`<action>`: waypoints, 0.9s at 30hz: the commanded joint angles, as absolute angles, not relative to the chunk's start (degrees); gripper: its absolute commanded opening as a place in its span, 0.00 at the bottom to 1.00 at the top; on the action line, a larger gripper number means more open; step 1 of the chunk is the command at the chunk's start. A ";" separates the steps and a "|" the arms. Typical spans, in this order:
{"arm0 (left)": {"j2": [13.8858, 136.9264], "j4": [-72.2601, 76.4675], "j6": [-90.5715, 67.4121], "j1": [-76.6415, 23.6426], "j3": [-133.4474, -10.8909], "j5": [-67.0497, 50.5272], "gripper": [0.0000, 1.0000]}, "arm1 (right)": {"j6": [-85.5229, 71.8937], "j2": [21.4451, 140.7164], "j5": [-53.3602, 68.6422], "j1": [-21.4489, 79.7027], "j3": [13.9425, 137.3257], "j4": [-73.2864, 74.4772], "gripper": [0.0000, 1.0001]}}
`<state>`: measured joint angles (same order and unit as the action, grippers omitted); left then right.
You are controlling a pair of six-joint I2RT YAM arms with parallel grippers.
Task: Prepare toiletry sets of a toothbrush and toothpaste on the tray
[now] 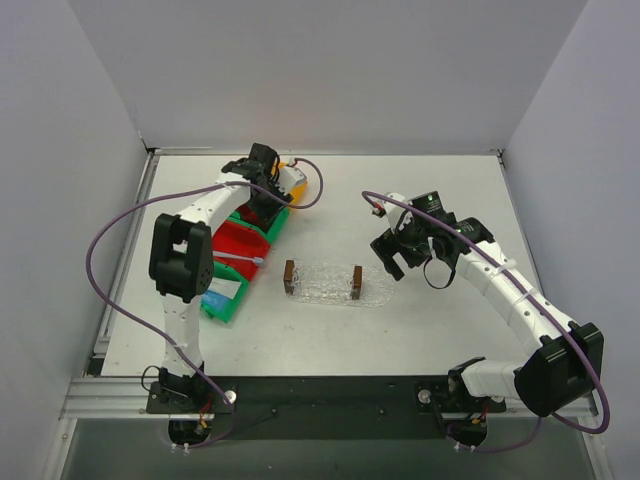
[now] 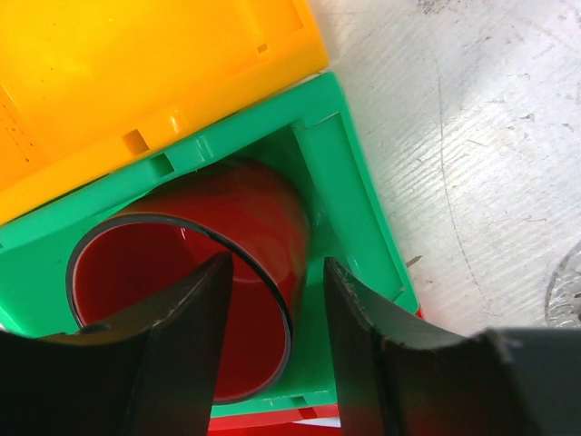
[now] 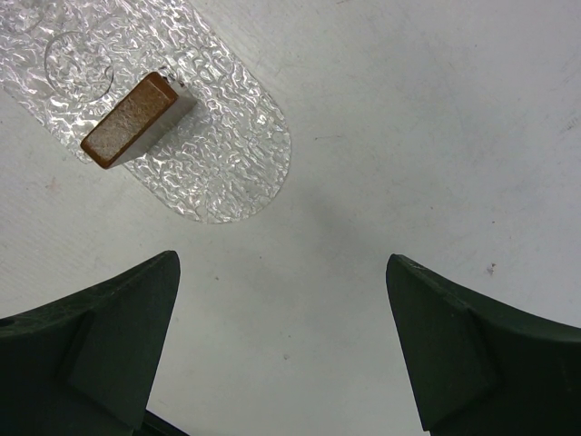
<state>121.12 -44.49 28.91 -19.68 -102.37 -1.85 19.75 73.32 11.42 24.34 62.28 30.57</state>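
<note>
Left gripper [image 2: 277, 268] hangs over the row of bins at the left of the table [image 2: 490, 136], its two dark fingers [image 2: 182, 354] parted a little. One finger is inside the mouth of a red cup [image 2: 182, 263] and the other outside it, so the cup's thin wall runs through the gap with space visible on both sides. The cup sits in the far green bin [image 2: 354, 209], filling most of it. A yellow bin [image 2: 136, 64] touches that bin on its far side; what it holds cannot be made out.

Nearer along the same row, in the overhead view, comes a red bin [image 1: 243, 238] and then the near green bin [image 1: 222, 315]. The toothbrush [image 1: 240, 257] lies flat across the near side of the red bin, its handle toward the left arm. In the near green bin rests a small blue piece that appears to be the toothpaste [image 1: 214, 298], with something white just beside it. The silver tube cannot be picked out.

Mid-table, the clear dimpled tray [image 1: 325, 285] holds only its two brown blocks [image 3: 132, 118], one near each rounded end.

Right gripper [image 3: 281, 263] hovers above bare table just beside the tray's right end, fingers spread wide and holding nothing.
</note>
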 commanded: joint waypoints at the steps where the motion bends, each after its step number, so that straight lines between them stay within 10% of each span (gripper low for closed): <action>1: 121.46 -42.28 28.56 -18.99 -103.98 -1.32 0.53 | 20.21 72.33 12.39 23.99 61.70 30.59 0.91; 27: 120.15 -53.17 28.65 -19.16 -114.86 -0.61 0.00 | 20.39 72.07 13.01 23.47 61.52 30.67 0.90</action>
<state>122.69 -51.57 27.70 -19.38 -108.88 -1.17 20.18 73.32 12.05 23.97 61.76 30.57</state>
